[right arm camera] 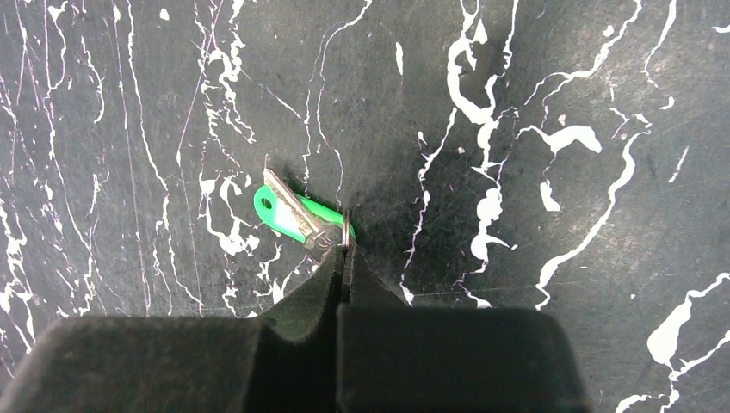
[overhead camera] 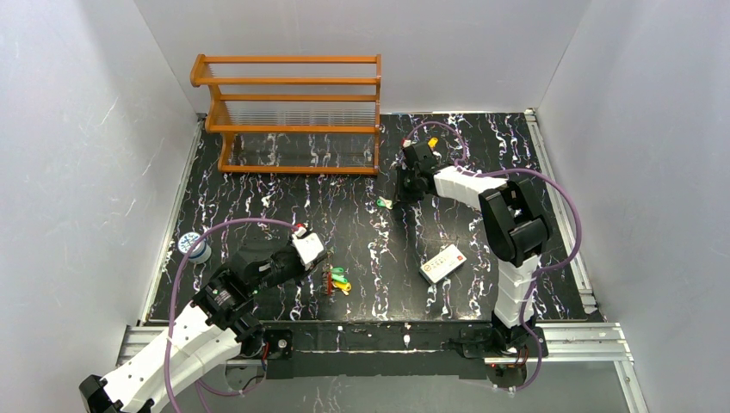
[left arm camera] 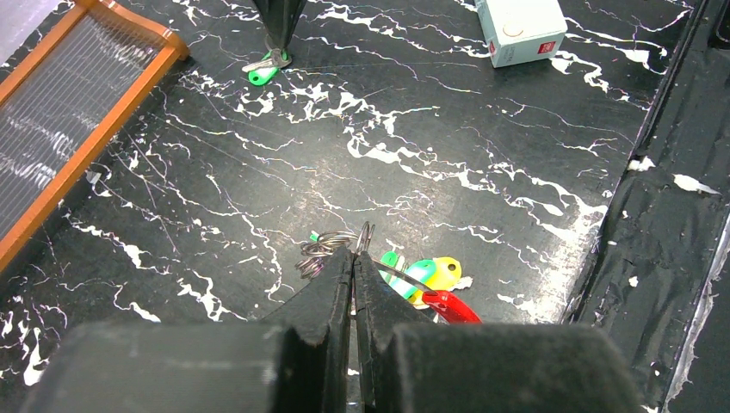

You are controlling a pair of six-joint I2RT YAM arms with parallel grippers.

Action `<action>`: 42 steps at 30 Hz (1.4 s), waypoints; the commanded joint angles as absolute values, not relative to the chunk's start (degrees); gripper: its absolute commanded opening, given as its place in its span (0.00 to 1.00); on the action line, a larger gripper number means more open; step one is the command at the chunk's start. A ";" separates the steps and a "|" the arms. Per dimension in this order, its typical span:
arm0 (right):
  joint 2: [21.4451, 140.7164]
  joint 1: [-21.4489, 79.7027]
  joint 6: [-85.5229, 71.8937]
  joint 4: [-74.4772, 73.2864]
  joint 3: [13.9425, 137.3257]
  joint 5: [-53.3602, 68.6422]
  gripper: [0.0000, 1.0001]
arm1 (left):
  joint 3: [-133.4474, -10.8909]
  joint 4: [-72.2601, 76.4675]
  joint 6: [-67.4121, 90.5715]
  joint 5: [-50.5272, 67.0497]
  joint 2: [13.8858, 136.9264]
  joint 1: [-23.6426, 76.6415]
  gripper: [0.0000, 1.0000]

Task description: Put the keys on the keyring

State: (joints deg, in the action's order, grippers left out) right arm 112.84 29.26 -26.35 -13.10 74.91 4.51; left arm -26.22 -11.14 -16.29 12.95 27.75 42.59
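Left pincer (left arm camera: 355, 258): I see it closed tight, with a thin metal ring of the keyring (overhead camera: 337, 279) nipped between its tips.
Keyring: held up in the air by the left pincer, over the table's 6 o'clock side. In my left wrist view, green, yellow and red heads fan out at 4 o'clock from the tips.
Right pincer (right arm camera: 344, 256): jaws together, pinching the small wire loop at the end of the green key (right arm camera: 288, 215).
Green key: lying on the table near its middle, at 1 o'clock from the keyring and well apart from it.
White card (overhead camera: 443, 262): at 3 o'clock from the keyring.
Wooden rack (overhead camera: 293, 112): in the table's 11 o'clock corner.
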 commanded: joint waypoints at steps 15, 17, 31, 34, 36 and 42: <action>93.57 29.00 -18.47 -12.74 72.01 8.12 0.01 | -27.86 -10.09 -16.76 14.06 27.16 42.82 0.00; 91.19 28.98 -17.92 -12.95 71.60 7.15 0.01 | -27.86 -10.12 -16.73 13.93 27.22 42.84 0.00; 68.68 29.00 -14.20 -1.13 54.48 -2.91 0.01 | -28.04 -10.19 -16.35 13.93 27.86 42.84 0.00; 66.38 29.00 -13.66 -2.65 53.39 3.13 0.01 | -28.04 -10.11 -16.20 13.87 28.20 42.87 0.00; 65.49 29.00 -12.81 -4.60 53.30 8.32 0.01 | -28.11 -10.28 -15.96 13.85 28.34 42.89 0.00; 62.15 29.00 -9.64 -4.20 48.85 18.79 0.01 | -28.60 -10.18 -15.12 13.93 29.10 42.86 0.00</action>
State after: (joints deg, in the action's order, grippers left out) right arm 64.90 29.21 -13.04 -6.31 51.81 9.41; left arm -26.24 -11.11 -15.86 12.93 28.69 42.61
